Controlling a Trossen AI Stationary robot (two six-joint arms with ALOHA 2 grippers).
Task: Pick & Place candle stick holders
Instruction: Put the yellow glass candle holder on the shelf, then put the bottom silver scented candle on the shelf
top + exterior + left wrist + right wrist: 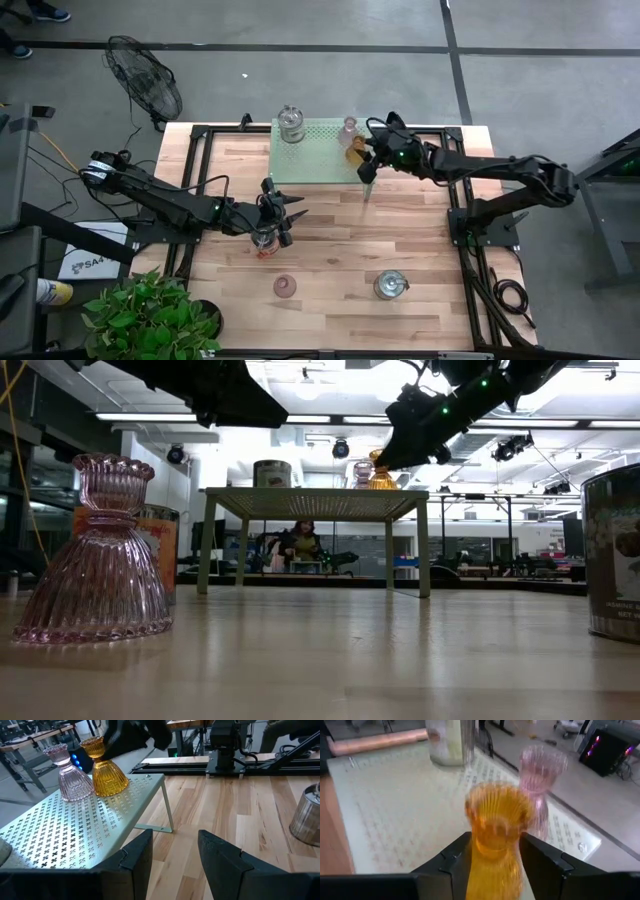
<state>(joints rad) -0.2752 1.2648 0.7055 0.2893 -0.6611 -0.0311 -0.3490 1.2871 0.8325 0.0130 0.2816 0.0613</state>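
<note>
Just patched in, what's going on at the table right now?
The right gripper is at the green shelf, its fingers either side of the amber holder, which stands on the shelf beside a pink holder. A clear jar holder is also on the shelf. The left gripper is open over the table, holding nothing. Another pink holder and a clear jar wait near the table's front.

A white sign (88, 262) on the floor seems to read "SA".
</note>
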